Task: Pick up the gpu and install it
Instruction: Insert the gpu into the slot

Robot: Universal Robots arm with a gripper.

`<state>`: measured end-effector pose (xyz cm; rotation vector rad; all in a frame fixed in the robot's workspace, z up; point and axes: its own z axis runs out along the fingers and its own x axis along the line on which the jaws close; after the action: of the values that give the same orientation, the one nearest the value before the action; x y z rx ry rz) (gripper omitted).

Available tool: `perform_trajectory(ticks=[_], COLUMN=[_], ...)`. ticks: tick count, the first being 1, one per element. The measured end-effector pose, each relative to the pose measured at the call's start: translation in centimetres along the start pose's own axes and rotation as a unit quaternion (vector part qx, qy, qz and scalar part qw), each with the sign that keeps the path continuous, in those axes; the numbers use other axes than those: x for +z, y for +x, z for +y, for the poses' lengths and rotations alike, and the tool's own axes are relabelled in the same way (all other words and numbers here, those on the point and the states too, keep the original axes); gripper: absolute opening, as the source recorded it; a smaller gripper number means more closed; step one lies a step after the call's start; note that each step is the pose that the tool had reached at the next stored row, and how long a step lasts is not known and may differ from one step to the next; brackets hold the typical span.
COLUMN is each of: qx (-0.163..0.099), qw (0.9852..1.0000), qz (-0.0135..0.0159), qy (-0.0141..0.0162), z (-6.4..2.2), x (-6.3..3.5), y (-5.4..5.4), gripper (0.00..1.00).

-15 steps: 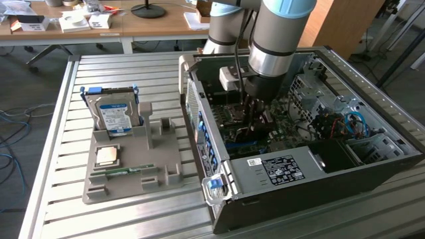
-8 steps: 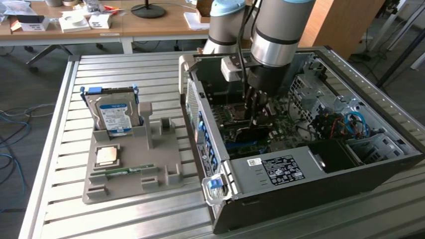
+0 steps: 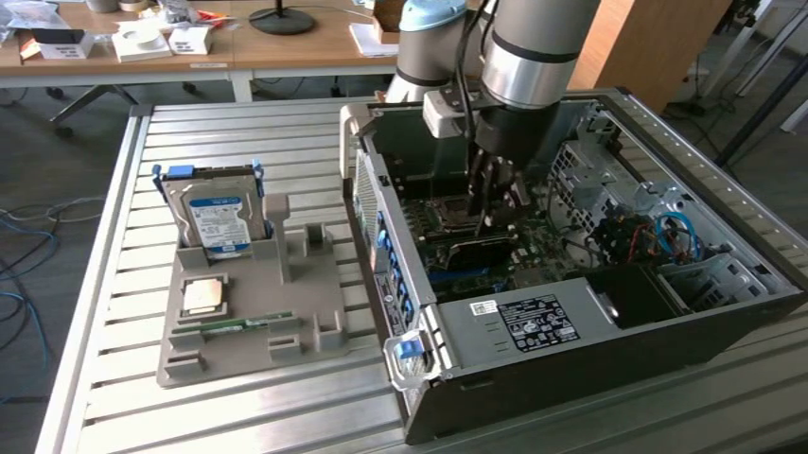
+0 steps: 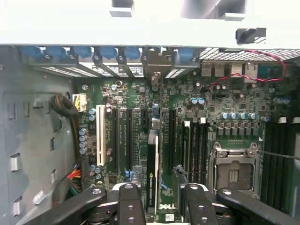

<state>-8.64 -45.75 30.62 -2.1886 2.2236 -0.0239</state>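
The gripper (image 4: 156,199) is reaching down into the open computer case (image 3: 707,322), its two dark fingers (image 4: 129,204) standing apart with the gpu (image 4: 153,173) sitting edge-on in the gap between them; the pads are looking clear of the card's faces, so it is not yet reading as a grasp on the gpu. The card is lying directly under the gripper, between the jaws, its thin edge facing the wrist camera and its long axis running along the row of expansion slots (image 4: 121,138) on the motherboard (image 4: 225,98), pointing toward the blue-tabbed rear bracket openings (image 4: 101,52). It is appearing lined up with one slot and low against the board, but whether it is fully seated cannot be told. The wrist view is giving that alignment of card edge and slot; the exterior view is instead showing the arm (image 3: 536,57) descending vertically into the case, a dark card (image 3: 478,253) below the fingers, and, well apart toward the exterior view's left, the grey tray (image 3: 316,312) carrying the hard drive (image 3: 218,219).
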Motion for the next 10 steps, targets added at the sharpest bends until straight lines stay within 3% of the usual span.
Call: perform_trajectory(ticks=[6, 10], qx=[0.000, 0.000], qw=[1.0000, 1.0000], qz=[0.0001, -0.0001], qy=[0.0000, 0.0001], z=[-0.02, -0.03], x=[-0.90, -0.98], y=[0.00, -0.01], gripper=[0.40, 0.40])
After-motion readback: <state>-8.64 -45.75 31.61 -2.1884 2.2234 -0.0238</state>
